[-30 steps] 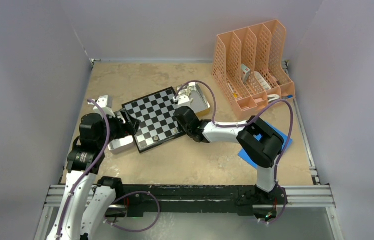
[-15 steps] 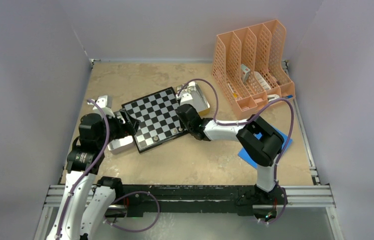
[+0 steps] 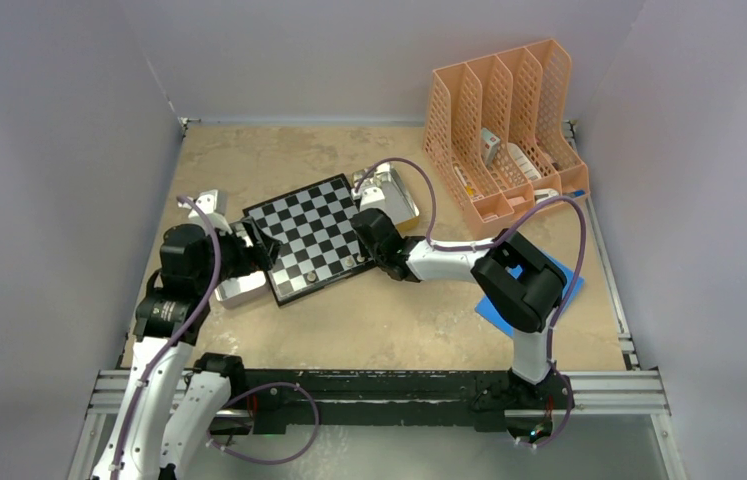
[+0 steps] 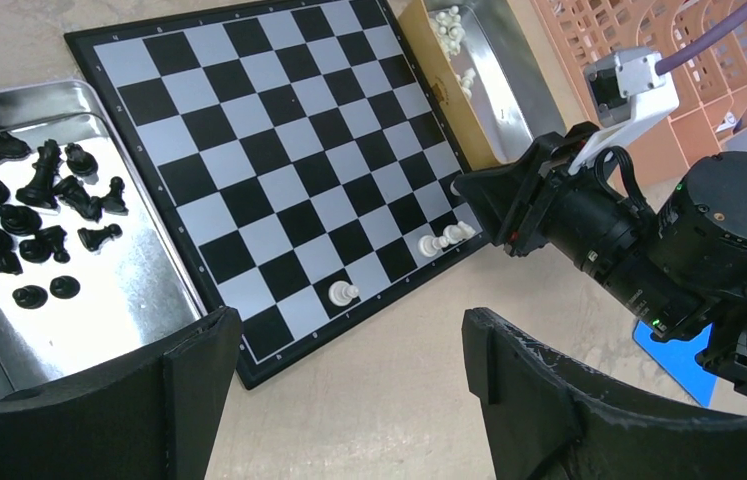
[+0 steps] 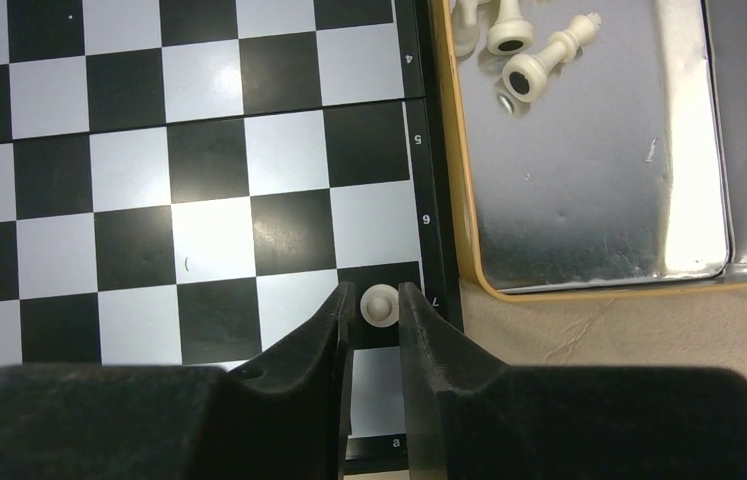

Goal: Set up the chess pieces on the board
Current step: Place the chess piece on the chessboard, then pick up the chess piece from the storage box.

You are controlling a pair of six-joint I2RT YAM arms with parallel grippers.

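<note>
The board [image 3: 307, 238] lies tilted at mid-table. My right gripper [image 5: 377, 300] hangs over the board's [image 5: 199, 180] edge row. Its fingers stand narrowly open on either side of a pale pawn [image 5: 380, 306], which stands on a black square with a thin gap at its left side. The left wrist view shows three pale pieces on the board [image 4: 279, 150]: one [image 4: 346, 292] alone and two [image 4: 446, 238] by the right gripper [image 4: 469, 195]. My left gripper [image 4: 349, 340] is wide open and empty above the board's left edge. Black pieces [image 4: 29, 200] lie in a metal tray [image 4: 119, 290].
A second metal tray [image 5: 599, 180] beside the board holds loose pale pieces [image 5: 529, 55]. An orange file rack [image 3: 504, 130] stands at the back right. A blue sheet [image 3: 534, 290] lies under the right arm's elbow.
The right gripper's fingers have parted slightly round the pale pawn, which now stands on its square. The right arm shifted a little towards the board's far side early on. The left arm barely moved.
</note>
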